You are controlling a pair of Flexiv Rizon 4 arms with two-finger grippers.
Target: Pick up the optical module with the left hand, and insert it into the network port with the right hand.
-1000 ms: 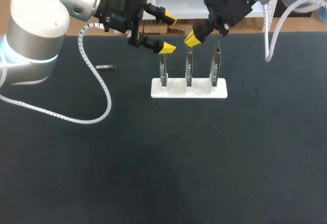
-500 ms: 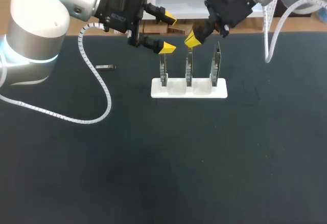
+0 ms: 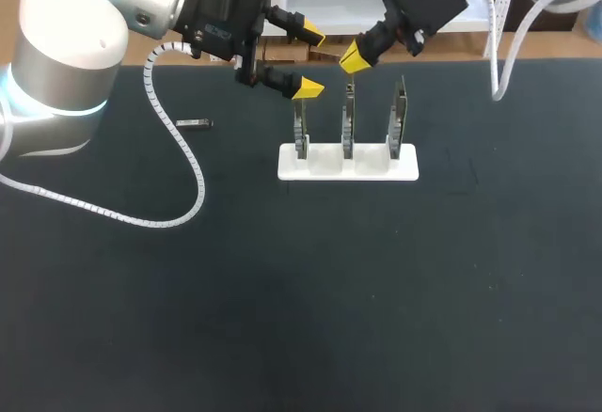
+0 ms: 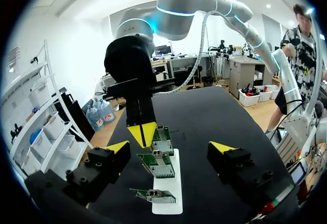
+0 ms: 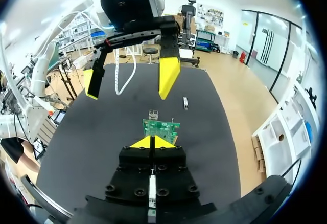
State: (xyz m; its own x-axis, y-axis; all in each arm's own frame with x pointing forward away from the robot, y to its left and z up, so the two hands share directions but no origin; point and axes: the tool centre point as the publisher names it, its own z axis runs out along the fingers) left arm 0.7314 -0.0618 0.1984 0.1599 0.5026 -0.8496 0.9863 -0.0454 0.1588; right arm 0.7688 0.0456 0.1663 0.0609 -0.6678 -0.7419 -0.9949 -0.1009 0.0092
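Optical module: small slim silver bar, flat on the desk, far left, well apart from the white holder with three upright boards. Left end effector wide open, empty. Right end effector tips pinched together; it has lifted off the boards in the last second. Module unmoved.

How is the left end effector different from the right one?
The left end effector has its fingers spread wide; the right end effector has them pressed together. The left one points sideways along the circuit boards; the right one points down at them. Both have yellow tips and hold nothing.
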